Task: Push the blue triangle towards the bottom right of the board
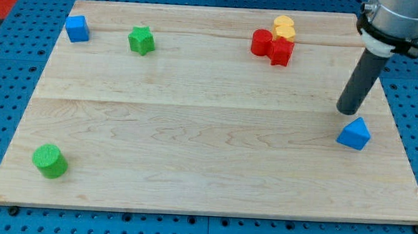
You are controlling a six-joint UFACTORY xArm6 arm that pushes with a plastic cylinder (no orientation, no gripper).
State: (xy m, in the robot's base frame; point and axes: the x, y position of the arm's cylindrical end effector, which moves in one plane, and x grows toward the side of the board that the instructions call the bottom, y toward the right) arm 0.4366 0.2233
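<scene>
The blue triangle point(355, 133) lies near the right edge of the wooden board point(207, 153), a little below mid-height. My tip point(348, 111) stands just above it and slightly to its left, a small gap apart. The dark rod rises from the tip to the view's top right corner.
A blue cube point(77, 28) sits at the top left and a green star point(141, 40) to its right. A red cylinder point(261, 42), a red block point(280, 52) and yellow blocks point(285, 27) cluster at the top right. A green cylinder point(50, 160) sits at the bottom left.
</scene>
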